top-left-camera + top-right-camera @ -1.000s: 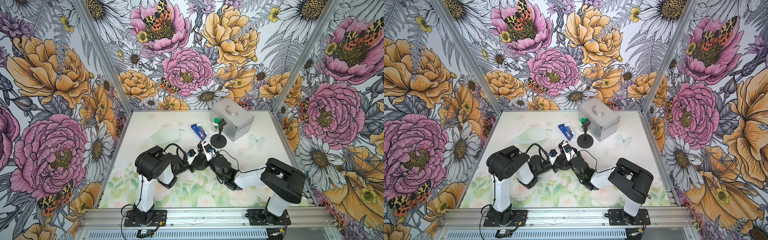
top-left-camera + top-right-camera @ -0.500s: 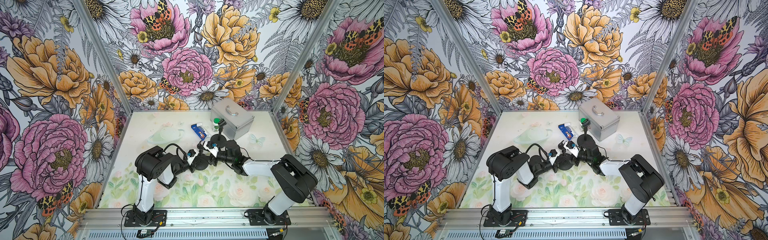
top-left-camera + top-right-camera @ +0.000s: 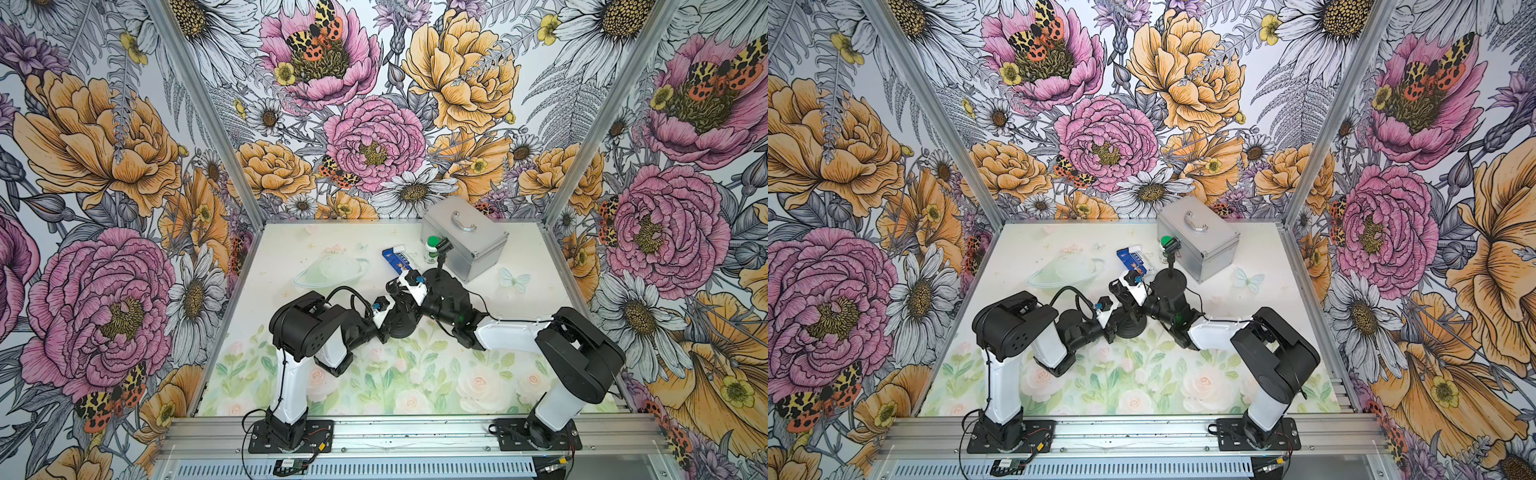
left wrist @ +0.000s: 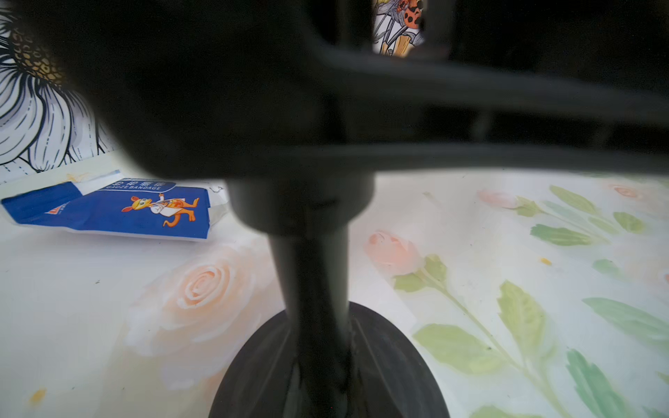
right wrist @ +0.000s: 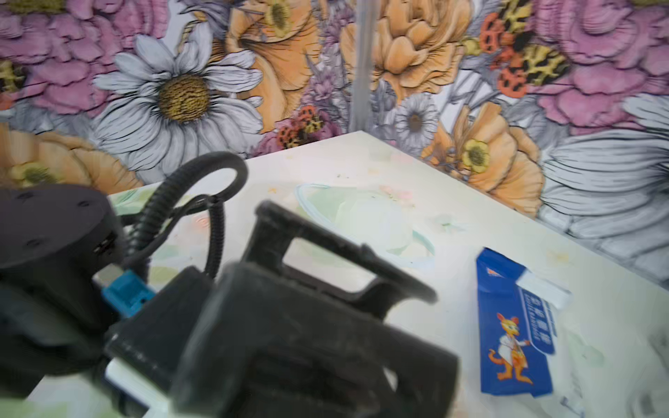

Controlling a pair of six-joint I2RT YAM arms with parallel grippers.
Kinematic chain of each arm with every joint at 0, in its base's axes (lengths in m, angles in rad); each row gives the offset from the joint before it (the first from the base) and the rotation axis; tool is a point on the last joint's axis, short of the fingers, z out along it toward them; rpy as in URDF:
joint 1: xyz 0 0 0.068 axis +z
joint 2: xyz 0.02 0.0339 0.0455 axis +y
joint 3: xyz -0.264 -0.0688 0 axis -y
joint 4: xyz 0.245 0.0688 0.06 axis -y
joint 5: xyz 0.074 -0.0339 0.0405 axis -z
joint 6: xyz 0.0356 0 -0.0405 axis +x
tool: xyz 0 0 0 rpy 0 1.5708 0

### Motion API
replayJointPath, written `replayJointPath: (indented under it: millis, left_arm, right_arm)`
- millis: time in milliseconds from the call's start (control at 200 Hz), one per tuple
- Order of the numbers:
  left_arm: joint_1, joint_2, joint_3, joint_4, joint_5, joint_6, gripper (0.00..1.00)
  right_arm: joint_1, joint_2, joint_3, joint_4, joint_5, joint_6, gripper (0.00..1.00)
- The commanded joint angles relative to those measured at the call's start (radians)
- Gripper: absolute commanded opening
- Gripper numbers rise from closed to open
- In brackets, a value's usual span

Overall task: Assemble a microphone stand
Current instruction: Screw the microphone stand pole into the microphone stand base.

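Take twelve o'clock as the back wall in both top views. The stand's round base sits flat on the tabletop, near the middle. Its pole stands straight up out of the base, so the long way of the thing is up and down.

The left pincer comes in from about eight o'clock and is closed tight on the pole. In the left wrist view it shows as a dark shape round the pole, above the fat ring, with the base resting on the tabletop below.

The right pincer comes in from about three o'clock. It sits up by the top of the pole, just beside the left pincer. It is mostly closed, and most likely has something in it.

A second small black stand, with a clip on top, stands at about one o'clock from the held pole. It is just beside the silver case. The right arm is the nearer one to it.

The next move likely turns on this: the left pincer must hold the pole upright while the right pincer works at its top end. A sideways push there could tip the pole.
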Motion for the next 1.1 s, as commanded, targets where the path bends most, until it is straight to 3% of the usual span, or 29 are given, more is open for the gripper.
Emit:
replayJointPath:
  millis: [0,60,135,215,355,425,610,715,1011,1096]
  left_arm:
    - [-0.003,0.014,-0.009,-0.028,-0.004,0.033,0.2]
    - [-0.003,0.012,-0.009,-0.029,-0.003,0.033,0.2]
    - [-0.003,0.011,-0.008,-0.029,-0.001,0.029,0.2]
    - [-0.003,0.01,-0.008,-0.029,-0.003,0.026,0.2]
    - [-0.003,0.01,-0.008,-0.029,-0.001,0.026,0.2]
    - [-0.002,0.008,-0.009,-0.029,0.0,0.026,0.2]
    - [-0.003,0.008,-0.008,-0.028,0.004,0.022,0.2]
    - [0.0,0.008,-0.007,-0.029,0.005,0.02,0.2]
    - [0.0,0.012,-0.004,-0.029,0.026,0.017,0.21]
    - [0.0,0.013,-0.003,-0.028,0.026,0.017,0.21]
  right_arm:
    - [0.131,0.074,-0.092,0.034,0.812,0.256,0.0]
    - [0.194,0.097,-0.088,0.033,0.909,0.287,0.0]
    - [0.228,0.094,-0.052,-0.005,0.891,0.203,0.0]
    - [0.217,0.084,-0.038,-0.017,0.724,0.116,0.01]
    - [0.169,0.028,-0.057,-0.044,0.266,-0.133,0.28]
    - [0.127,-0.017,-0.075,-0.109,0.034,-0.257,0.31]
    - [-0.012,-0.075,-0.098,-0.2,-0.218,-0.379,0.37]
    - [-0.087,-0.074,-0.064,-0.227,-0.291,-0.359,0.42]
    - [-0.24,0.004,0.072,-0.294,-0.777,-0.379,0.43]
    - [-0.262,0.037,0.129,-0.33,-0.865,-0.371,0.43]
